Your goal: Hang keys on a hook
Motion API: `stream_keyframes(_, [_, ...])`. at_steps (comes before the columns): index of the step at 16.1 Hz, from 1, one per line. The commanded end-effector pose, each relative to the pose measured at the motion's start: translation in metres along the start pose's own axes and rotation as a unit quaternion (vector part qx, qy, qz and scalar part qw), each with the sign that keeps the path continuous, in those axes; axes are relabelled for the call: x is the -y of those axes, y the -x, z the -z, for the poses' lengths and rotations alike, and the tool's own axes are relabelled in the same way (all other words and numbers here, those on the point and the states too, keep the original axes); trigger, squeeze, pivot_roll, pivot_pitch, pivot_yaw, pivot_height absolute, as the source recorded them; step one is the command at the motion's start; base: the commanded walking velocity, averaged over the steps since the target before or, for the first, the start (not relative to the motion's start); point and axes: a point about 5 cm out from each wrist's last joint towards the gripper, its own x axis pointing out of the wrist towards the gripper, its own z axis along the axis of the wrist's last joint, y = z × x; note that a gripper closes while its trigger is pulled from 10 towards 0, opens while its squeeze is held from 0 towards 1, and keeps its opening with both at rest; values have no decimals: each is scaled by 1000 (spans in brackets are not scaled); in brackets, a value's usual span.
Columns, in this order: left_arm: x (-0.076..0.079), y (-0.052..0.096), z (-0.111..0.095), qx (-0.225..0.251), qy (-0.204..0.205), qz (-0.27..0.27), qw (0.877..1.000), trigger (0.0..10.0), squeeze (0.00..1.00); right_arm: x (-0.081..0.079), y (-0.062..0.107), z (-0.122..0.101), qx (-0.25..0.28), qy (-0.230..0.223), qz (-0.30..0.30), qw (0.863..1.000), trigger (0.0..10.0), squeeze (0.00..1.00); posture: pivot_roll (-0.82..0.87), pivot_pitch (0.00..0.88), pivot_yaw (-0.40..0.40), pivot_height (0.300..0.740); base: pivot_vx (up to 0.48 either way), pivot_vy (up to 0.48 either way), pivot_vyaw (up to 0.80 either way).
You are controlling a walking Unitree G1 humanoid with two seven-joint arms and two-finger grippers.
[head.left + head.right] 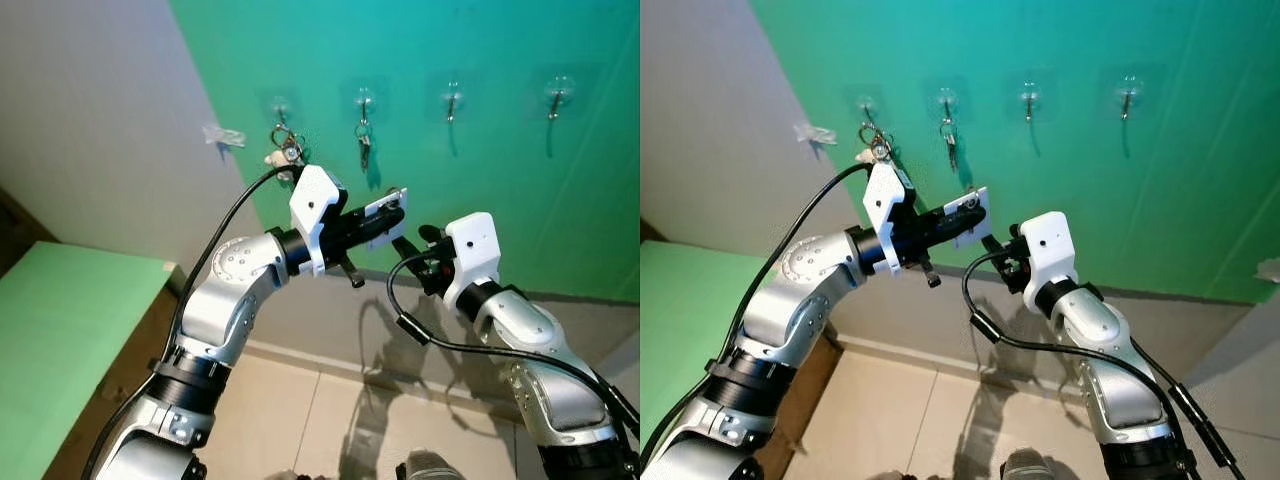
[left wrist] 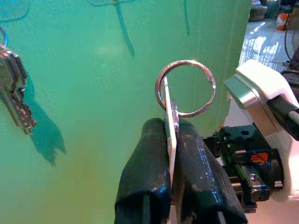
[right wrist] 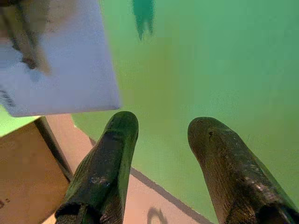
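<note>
Green wall (image 1: 500, 200) rises ahead of me, meeting a paler wall on my left, with tiled floor (image 1: 300, 410) below. Four clear hooks run in a row across the green. The first hook (image 1: 280, 105) from my left carries a bunch of keys (image 1: 287, 150); the second hook (image 1: 365, 98) holds another small key set (image 1: 364, 145); the third hook (image 1: 453, 100) and fourth hook (image 1: 557, 97) are bare.

My left end effector (image 1: 385, 222) is raised toward the wall, below and between the second and third hooks, apart from the wall itself. Its fingers (image 2: 145, 182) are pressed together on a flat white key tag (image 1: 385, 215), held edge-on in the left wrist view, with a metal key ring (image 2: 185, 88) standing up from the top of the tag, free of the fingers and not on any hook.

My right end effector (image 1: 415, 250) sits just beside the left one, slightly lower and to its right. Its fingers (image 3: 107, 168) are spread with nothing between them, pointing at the green wall, and the white tag shows near one fingertip without touching it.

A green surface (image 1: 60, 330) lies low on my left, well apart from both arms.
</note>
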Motion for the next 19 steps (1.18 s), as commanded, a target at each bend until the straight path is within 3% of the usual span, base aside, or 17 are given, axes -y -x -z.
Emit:
stream_keyframes(1, [-6,3,-2,-6,-12,-11,1000,0,0,-3,-2,-3,3,-6,-10,1000,10000,0,-322,32,181,720,0,0,-631])
stream_keyframes(6, [-7,2,-5,-4,-27,-23,999,0,0,-6,-1,3,-5,-22,-18,1000,10000,0,-316,47,181,720,0,0,-630])
stream_keyframes(8, [-8,0,-6,-2,-29,-24,999,0,0,-8,-2,5,-16,-2,-16,1000,10000,0,-317,50,181,720,124,0,-594])
stream_keyframes(19, [-9,-2,-8,1,-36,-24,999,0,0,-9,-2,2,-6,-1,-16,1000,10000,0,-316,52,182,720,363,-307,0])
